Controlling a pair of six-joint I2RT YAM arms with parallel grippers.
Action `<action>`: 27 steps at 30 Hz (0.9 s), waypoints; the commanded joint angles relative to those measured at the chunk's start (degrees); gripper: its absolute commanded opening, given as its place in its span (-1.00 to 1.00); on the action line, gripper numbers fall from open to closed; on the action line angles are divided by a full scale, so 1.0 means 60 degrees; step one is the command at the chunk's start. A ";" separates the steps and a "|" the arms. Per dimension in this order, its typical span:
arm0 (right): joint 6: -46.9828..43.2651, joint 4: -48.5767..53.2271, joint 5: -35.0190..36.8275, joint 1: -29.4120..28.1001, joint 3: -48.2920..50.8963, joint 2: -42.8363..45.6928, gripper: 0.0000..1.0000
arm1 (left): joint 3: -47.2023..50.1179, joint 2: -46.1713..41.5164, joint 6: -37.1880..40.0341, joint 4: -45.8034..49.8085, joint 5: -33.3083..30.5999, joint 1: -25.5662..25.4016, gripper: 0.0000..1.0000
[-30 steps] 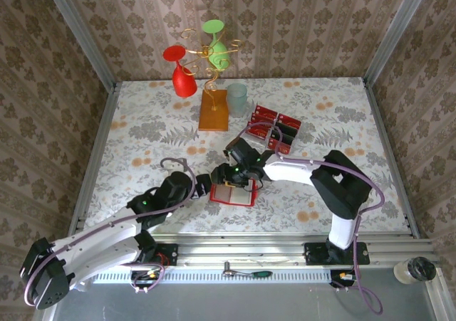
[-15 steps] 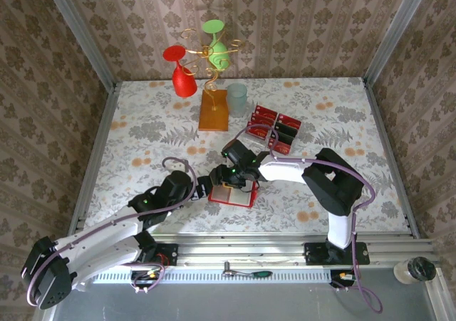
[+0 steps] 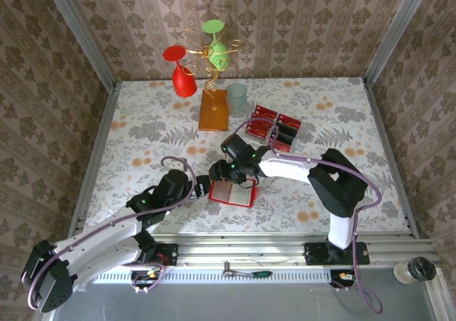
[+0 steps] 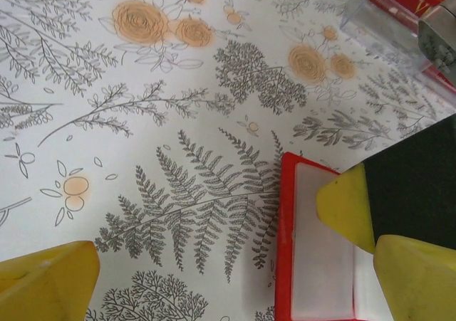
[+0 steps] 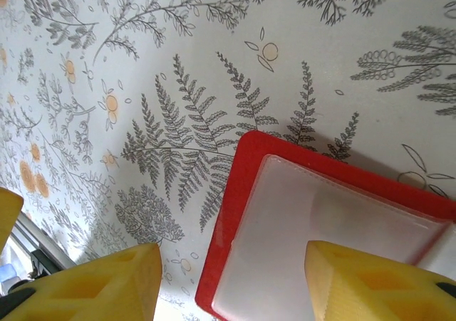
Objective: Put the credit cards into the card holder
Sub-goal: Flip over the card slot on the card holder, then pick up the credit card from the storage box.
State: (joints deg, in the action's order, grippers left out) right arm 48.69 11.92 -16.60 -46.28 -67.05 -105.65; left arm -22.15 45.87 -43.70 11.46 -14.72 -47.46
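- Top view: the card holder (image 3: 231, 193) lies open, pale pockets up, on the flowered table (image 3: 142, 129), close to the middle of its near edge. The left gripper (image 3: 204, 188) is at its left edge and the right gripper (image 3: 240, 179) over its far edge. The credit cards (image 3: 276, 127) sit in a clear tray (image 3: 250, 127) farther back and to the right, apart from the card holder. At the far side a wire stand (image 3: 213, 112) carries a red glass (image 3: 182, 75) and a green glass (image 3: 216, 45), with a pale cup (image 3: 236, 99) just beside its base.
- Left wrist view: the left gripper's jaws are spread wide and hold nothing. One yellow finger (image 4: 43, 285) is over bare table, the other over the card holder's pale pocket. A finger of the right gripper is over the same pocket; I cannot tell if it touches.
- Right wrist view: the right gripper's jaws stand partly apart, pinching nothing. One finger (image 5: 370, 282) is above the pale pocket, the other over the table beside the red edge.
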 commanded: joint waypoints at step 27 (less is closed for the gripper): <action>-0.6694 0.6609 0.4270 0.3742 -0.3520 0.0552 0.00 | -0.1549 0.1648 0.0334 0.0975 0.0729 0.0346 1.00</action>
State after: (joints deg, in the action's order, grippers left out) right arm 17.91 43.05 1.54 -23.88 -85.56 -97.95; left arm -29.39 55.18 -42.39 16.32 -11.46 -46.30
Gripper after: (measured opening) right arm 0.508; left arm 0.999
